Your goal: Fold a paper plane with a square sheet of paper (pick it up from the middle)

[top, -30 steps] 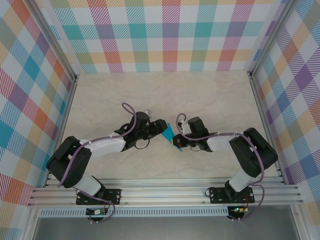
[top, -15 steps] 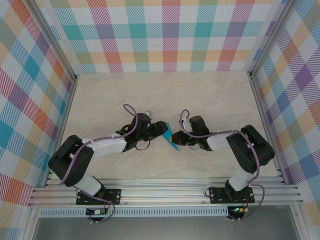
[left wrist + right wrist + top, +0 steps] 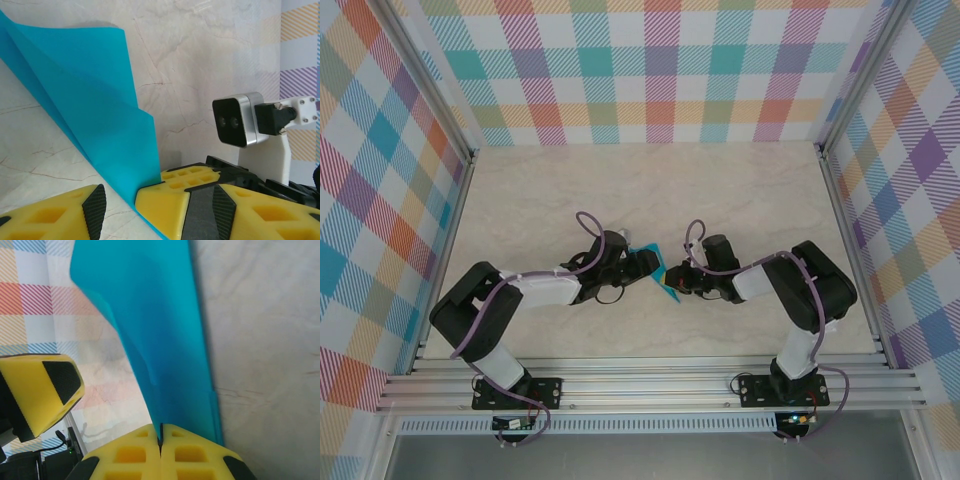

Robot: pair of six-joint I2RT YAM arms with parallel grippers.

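The right claw (image 3: 161, 434) pinches the blue paper (image 3: 150, 330) tight and upright, likely so the open left claw (image 3: 122, 206) around it can grab.

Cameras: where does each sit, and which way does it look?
Top external: above and behind, looking down at the table; both arms, left gripper and right gripper show.
Left wrist: on left arm, facing along its yellow fingers toward the right arm's camera.
Right wrist: on right arm, facing along its shut yellow fingers.
Shared: all see the folded teal-blue paper sheet.
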